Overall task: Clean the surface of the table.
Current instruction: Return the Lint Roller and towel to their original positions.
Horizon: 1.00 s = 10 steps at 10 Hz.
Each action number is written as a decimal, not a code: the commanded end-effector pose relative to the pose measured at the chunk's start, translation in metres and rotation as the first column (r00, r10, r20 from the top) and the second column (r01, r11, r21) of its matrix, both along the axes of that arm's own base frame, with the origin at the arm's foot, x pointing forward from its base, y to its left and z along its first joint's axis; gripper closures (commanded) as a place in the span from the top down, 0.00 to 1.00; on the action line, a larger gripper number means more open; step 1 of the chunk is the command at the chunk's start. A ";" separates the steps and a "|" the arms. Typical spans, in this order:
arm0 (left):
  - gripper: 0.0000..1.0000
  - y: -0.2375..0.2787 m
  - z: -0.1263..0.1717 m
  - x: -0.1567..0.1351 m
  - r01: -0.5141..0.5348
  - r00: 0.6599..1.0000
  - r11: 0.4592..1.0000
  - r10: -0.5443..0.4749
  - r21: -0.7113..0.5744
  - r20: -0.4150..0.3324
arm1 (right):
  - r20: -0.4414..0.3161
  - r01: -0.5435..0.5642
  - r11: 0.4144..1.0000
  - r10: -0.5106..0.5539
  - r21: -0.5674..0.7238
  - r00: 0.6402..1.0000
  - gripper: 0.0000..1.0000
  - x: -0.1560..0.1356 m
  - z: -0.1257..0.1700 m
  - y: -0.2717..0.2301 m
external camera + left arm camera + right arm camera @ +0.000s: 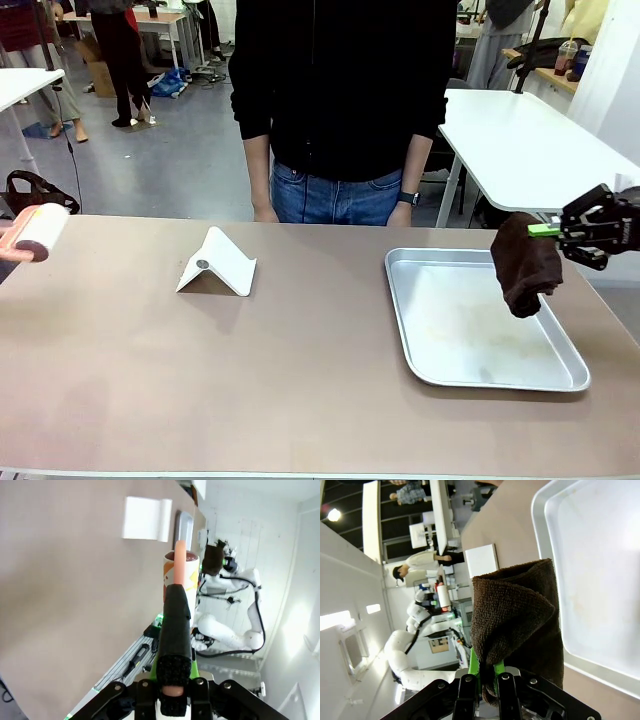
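Here, two robot arms flank a taupe-brown surface point(300, 380), each holding a cleaning tool above it while a person in a black top and jeans stands at the far edge, arms down. No brand name or print can be read; the lint roller's sleeve bears only orange and white patches.

The left gripper point(173, 680) has its fingers clamped on the black handle of a lint roller point(40, 232), which in the front view juts in at the left edge of the surface, well above the top. Seen from the left wrist, the handle runs straight away from the fingers to the roller head, with the brown top stretching beyond it.

The right gripper point(545, 230) reaches in level from the right, its green-padded fingers point(474, 667) pinched together on the upper fold of a dark brown cloth point(524, 265). The cloth hangs down over the right part of a shiny metal tray point(405, 330) that lies on the surface's right half.

A white folded stand point(216, 264) sits on the surface left of centre, well apart from both tools.
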<state>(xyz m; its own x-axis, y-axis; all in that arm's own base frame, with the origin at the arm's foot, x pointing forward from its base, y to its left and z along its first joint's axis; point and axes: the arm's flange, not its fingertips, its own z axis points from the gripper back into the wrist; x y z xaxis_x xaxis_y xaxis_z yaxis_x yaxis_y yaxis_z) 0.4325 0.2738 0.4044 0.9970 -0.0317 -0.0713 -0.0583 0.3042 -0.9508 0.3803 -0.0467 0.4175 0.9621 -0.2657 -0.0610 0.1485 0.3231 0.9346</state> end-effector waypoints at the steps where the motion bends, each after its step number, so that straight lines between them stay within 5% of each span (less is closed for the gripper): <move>1: 0.22 -0.046 0.046 0.028 0.117 0.991 0.992 -0.119 0.036 0.054 | 0.024 0.034 0.997 -0.033 -0.062 0.999 0.12 0.008 0.019 0.059; 4: 0.22 -0.132 0.096 0.045 0.247 0.965 0.957 -0.257 0.149 0.056 | 0.028 0.086 0.982 -0.082 -0.170 0.996 0.12 0.026 0.024 0.157; 7: 0.22 -0.230 0.123 0.051 0.306 0.950 0.897 -0.311 0.320 -0.036 | 0.089 0.115 0.953 -0.093 -0.279 0.992 0.12 0.048 0.005 0.245; 10: 0.22 -0.302 0.103 0.062 0.104 0.992 0.923 -0.122 0.370 0.024 | 0.037 0.013 0.925 0.001 -0.379 0.999 0.12 0.070 -0.021 0.277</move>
<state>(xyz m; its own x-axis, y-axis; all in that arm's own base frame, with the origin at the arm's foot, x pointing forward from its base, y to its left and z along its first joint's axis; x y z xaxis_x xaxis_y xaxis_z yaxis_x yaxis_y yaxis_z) 0.5011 -0.0152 0.5208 0.9719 -0.2246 -0.0702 0.0889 0.6266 -0.7743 0.4311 0.2302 0.3918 0.9548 -0.2833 0.0903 0.1141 0.6296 0.7685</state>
